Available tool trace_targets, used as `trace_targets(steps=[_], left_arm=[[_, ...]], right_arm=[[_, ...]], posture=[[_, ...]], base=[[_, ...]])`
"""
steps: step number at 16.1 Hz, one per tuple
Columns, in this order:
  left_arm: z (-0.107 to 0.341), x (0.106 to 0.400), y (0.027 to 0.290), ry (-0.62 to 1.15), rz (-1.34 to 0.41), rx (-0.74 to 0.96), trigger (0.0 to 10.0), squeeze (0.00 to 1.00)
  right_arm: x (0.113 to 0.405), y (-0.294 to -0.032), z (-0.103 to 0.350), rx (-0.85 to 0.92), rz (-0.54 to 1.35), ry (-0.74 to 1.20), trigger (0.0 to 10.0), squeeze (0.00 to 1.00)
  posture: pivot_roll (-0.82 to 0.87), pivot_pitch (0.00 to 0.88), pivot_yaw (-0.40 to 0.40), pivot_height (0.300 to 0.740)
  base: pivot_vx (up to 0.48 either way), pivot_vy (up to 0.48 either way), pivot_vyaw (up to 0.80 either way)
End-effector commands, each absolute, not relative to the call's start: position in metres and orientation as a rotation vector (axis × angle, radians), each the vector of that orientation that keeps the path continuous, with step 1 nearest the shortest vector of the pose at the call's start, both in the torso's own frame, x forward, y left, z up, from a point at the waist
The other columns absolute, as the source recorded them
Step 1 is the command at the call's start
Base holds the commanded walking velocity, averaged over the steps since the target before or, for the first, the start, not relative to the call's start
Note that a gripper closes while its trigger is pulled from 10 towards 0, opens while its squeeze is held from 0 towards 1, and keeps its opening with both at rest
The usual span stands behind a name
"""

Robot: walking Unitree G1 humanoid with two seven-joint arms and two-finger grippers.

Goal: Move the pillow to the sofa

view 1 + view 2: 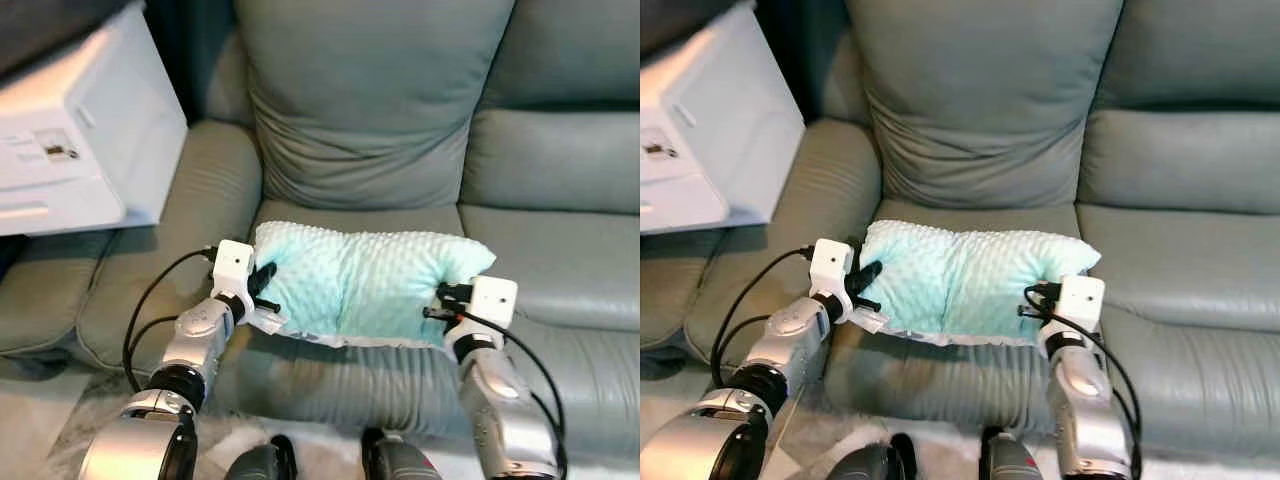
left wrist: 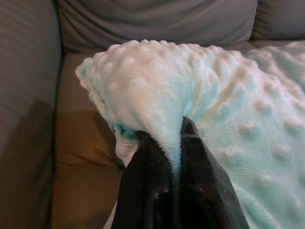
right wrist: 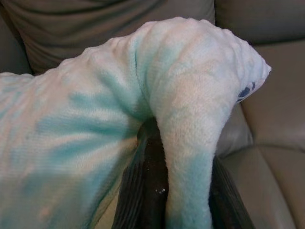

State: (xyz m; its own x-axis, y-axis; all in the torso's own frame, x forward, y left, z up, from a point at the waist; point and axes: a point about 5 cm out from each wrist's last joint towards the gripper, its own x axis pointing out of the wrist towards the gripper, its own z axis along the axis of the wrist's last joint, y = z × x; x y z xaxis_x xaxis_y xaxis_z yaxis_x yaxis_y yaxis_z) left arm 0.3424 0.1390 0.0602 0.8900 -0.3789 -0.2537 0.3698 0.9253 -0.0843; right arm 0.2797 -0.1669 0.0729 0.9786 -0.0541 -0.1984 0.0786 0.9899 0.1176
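Left gripper at nine o'clock and right gripper at three pinch the pillow ends, fingers closed; carrying step, pillow over the sofa seat; next, lower and release.

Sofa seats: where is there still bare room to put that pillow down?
The seat under and behind the pillow is bare up to the back cushion, and the seat to the right is bare too. The left side is crowded by the white box overhanging the armrest. Both grippers pinch the pillow's ends.
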Motion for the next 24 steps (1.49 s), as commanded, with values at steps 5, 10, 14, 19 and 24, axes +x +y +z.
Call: trace_targets(steps=[5, 10, 14, 19, 24], left_arm=[[0.053, 0.338, 0.138, 0.278, -0.352, -0.066, 10.0, 0.89], [0.052, 0.338, 0.138, 0.253, -0.301, -0.044, 10.0, 1.00], [0.043, 0.331, 0.139, 0.275, -0.284, 0.002, 10.0, 1.00], [0.032, 0.321, 0.140, 0.300, -0.287, 0.037, 10.0, 1.00], [0.028, 0.316, 0.151, 0.294, -0.273, 0.035, 10.0, 1.00]], right_arm=[[0.288, -0.166, 0.067, 0.111, -0.081, 0.193, 10.0, 1.00], [0.291, -0.163, 0.062, 0.111, -0.064, 0.193, 10.0, 1.00], [0.284, -0.159, 0.053, 0.101, -0.023, 0.219, 10.0, 1.00], [0.274, -0.155, 0.041, 0.109, -0.011, 0.262, 10.0, 1.00], [0.276, -0.150, 0.049, 0.010, 0.008, 0.252, 10.0, 1.00]], posture=[[-0.11, 0.307, 0.087, 0.740], [-0.11, 0.303, 0.079, 0.740], [-0.12, 0.296, 0.079, 0.740], [-0.11, 0.293, 0.078, 0.740], [-0.11, 0.296, 0.074, 0.740]], base=[[0.000, 0.000, 0.00], [0.000, 0.000, 0.00], [0.000, 0.000, 0.00], [0.000, 0.000, 0.00], [0.000, 0.000, 0.00]])
